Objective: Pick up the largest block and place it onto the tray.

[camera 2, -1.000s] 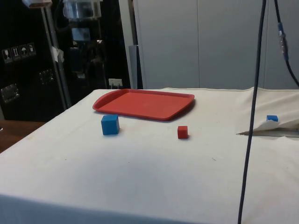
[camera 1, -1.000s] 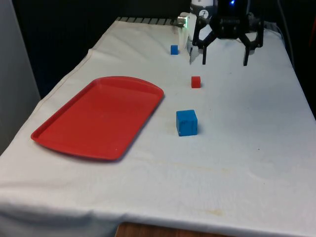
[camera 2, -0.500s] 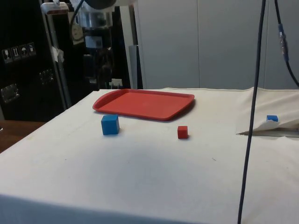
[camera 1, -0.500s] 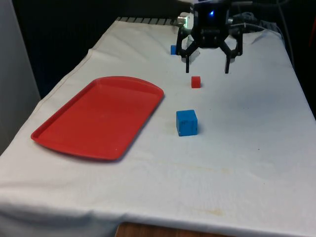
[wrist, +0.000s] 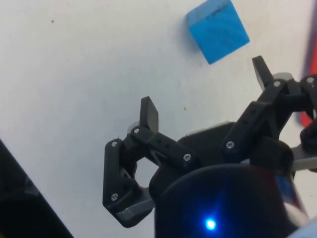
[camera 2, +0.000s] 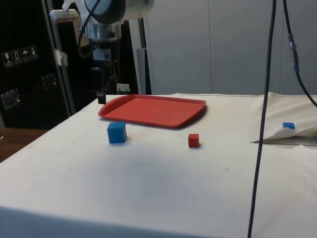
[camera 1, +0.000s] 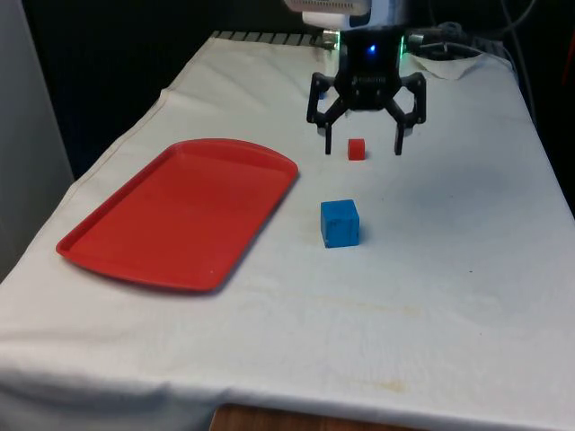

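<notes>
The gripper (camera 1: 363,147) hangs above the table with its fingers spread wide and nothing between them. Below and nearer the camera sits the large blue block (camera 1: 340,223), just beside the tray's corner. To grasp it well, the gripper likely needs to centre over the block and line its fingers up with two flat faces before lowering.

Left to right in the front view: one red tray (camera 1: 135,256), then one large blue block and one small red block (camera 1: 357,149). The side view adds one small blue block (camera 2: 288,126).
</notes>
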Robot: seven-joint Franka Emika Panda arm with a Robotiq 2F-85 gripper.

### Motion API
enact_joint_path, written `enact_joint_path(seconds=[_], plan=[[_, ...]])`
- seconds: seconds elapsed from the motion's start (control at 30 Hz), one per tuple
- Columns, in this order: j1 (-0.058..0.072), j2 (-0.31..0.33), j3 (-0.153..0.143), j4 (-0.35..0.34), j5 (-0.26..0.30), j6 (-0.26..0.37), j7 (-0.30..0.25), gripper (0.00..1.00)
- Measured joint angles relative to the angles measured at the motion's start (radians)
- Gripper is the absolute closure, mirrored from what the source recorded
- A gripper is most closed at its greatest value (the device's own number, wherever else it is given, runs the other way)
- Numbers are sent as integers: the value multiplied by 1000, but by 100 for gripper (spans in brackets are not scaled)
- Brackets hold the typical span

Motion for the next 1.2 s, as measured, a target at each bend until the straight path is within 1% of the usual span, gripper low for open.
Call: enact_joint_path(seconds=[0.13, 0.3, 0.4, 0.63, 0.73, 0.77, 0.8, 0.87, 0.93, 1.0, 1.07, 1.2], plan=[[0, 31, 3, -1, 29, 31, -39, 0], [0, 48, 6, -2, 43, 48, -59, 0], [0, 71, 13, -3, 65, 70, -86, 0], [0, 106, 18, -3, 85, 87, -118, 0], [-2, 119, 18, -3, 97, 98, -131, 0], [-4, 134, 18, -3, 114, 110, -149, 0], [-4, 134, 18, -3, 114, 110, -149, 0], [-6, 153, 18, -2, 137, 127, -172, 0], [-8, 164, 17, -2, 148, 137, -183, 0], [-9, 169, 17, -2, 153, 140, -189, 0], [-13, 184, 16, 1, 165, 147, -205, 0], [-13, 201, 18, 7, 174, 158, -213, 0]])
